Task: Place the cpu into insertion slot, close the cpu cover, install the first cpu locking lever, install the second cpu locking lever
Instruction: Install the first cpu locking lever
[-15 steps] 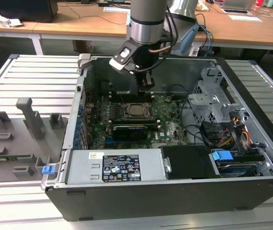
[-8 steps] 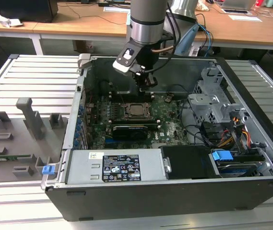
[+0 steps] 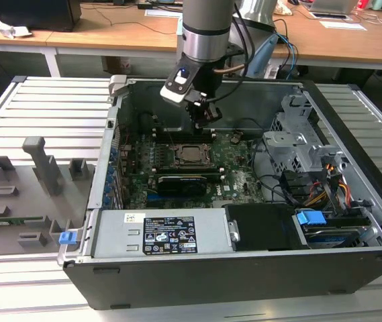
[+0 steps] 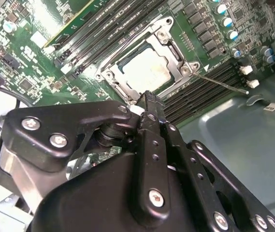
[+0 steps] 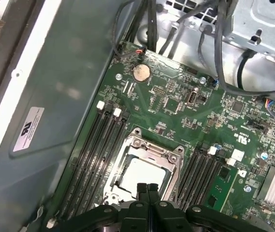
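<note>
In the first wrist view the gripper point(image 5: 147, 186) has its fingers pressed together, empty. It hides one edge of the cpu point(image 5: 139, 173) inside the cpu cover point(image 5: 149, 146).

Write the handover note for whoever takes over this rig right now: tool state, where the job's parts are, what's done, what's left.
Tool: shut, holding nothing, its tips at one edge of the square black socket with a silvery rim. Whether they touch cannot be told.
Small flat silver-grey chip: seated in the socket.
Thin silvery metal cover frame: lying down around the chip.
Done: chip placed, cover apparently closed.
Left: the levers. One thin wire lever juts out past the socket, seemingly unlatched. The other lever's state cannot be judged.
</note>
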### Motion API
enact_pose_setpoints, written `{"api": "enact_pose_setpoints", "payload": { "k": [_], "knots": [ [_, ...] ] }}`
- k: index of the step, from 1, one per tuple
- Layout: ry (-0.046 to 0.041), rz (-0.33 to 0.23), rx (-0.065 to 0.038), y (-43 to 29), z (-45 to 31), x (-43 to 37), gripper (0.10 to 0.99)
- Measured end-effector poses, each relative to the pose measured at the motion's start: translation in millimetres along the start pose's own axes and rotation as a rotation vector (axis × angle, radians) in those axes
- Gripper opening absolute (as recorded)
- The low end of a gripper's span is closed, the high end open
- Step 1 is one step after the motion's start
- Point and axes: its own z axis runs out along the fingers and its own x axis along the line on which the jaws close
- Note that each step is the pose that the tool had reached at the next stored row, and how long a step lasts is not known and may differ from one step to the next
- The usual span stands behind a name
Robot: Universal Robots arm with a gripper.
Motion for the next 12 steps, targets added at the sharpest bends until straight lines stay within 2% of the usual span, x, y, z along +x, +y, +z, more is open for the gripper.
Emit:
{"api": "enact_pose_setpoints", "payload": {
  "k": [9,12],
  "knots": [
    [0.0033,-0.116,0.002,0.0,0.0,0.0,0.106],
    [0.0059,-0.212,0.003,0.0,0.0,0.0,0.106]
  ]
}}
